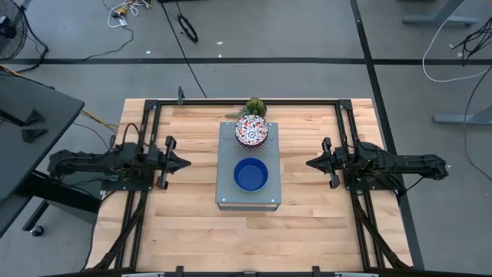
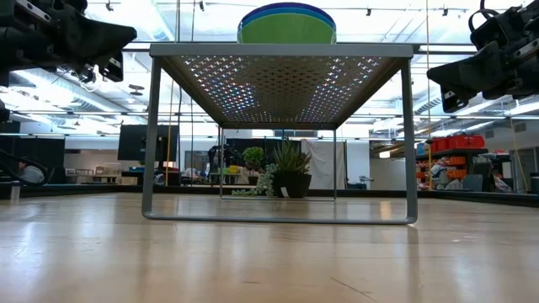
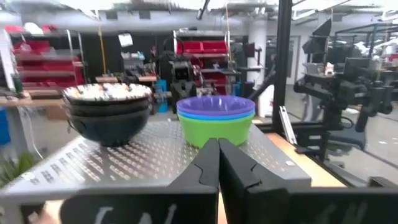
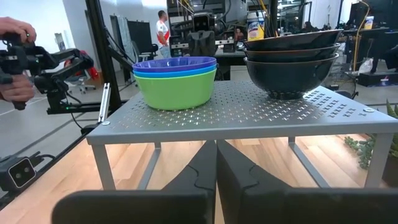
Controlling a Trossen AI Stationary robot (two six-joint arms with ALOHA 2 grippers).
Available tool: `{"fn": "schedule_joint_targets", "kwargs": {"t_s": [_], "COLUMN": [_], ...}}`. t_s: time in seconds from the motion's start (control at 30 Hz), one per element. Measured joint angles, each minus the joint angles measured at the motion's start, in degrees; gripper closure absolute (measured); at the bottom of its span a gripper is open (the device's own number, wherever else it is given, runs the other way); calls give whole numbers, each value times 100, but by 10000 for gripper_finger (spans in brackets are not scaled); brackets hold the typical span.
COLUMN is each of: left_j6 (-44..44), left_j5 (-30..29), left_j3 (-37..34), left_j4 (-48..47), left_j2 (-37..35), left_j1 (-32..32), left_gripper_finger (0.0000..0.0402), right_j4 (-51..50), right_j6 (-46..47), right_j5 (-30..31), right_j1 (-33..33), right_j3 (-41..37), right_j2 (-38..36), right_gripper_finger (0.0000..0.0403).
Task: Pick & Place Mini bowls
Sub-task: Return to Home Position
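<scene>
White patterned bowls (image 1: 251, 131) and blue-over-green bowls (image 1: 250, 175) sit stacked on the grey perforated metal shelf (image 1: 227, 154), seemingly finished, with left end effector (image 1: 187, 163) and right end effector (image 1: 309, 163) each closed.

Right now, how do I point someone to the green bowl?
On the wooden table stands a grey perforated shelf holding two bowl stacks. The green bowl is at the bottom of the stack farther from the plant, under a light blue bowl and a dark blue bowl; the other stack is patterned.
</scene>
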Motion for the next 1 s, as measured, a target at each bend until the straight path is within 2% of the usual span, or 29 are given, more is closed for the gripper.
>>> {"fn": "schedule_joint_targets", "kwargs": {"t_s": [0.17,0.27,0.53,1.0], "left_j6": [114,17,136,519], "left_j5": [-106,-111,-126,-12], "left_j3": [-2,-256,-269,-271], "left_j4": [70,427,471,-557], "left_j2": [-219,-330,-363,-363], "left_j1": [4,4,2,3], "left_gripper_finger": [401,401,401,401], "right_j4": [0,0,0,0], "right_j6": [2,1,0,2], "right_j5": [0,0,1,0], "right_j1": [0,2,1,0], "right_j3": [0,0,0,0], "right_j2": [2,2,2,0], "right_gripper_finger": [392,392,392,392]}}
